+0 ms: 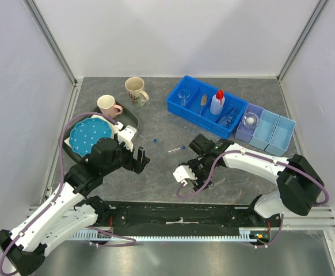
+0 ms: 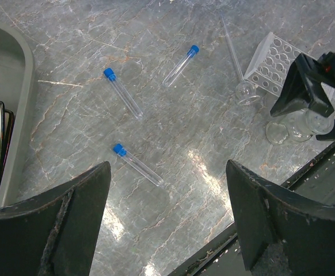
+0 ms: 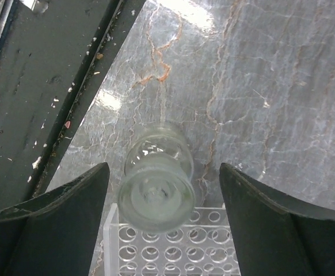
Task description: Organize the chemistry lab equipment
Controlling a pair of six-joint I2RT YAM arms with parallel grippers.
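Right gripper [image 3: 162, 172]: jaws spread wide around the flask, gripping nothing.
Flask [image 3: 156, 184]: upright on the table, near edge, right of centre; gap to each finger.
Tube rack [image 3: 173, 247]: just beside the flask.
Left gripper [image 2: 167, 167]: spread open, empty, above the table left of centre.
Blue-capped tubes [image 2: 137, 164]: three lying flat and apart; one just before the left fingers, two farther off.
Squeeze bottle [image 1: 217, 102]: standing in the blue bin [image 1: 182, 112], far right.
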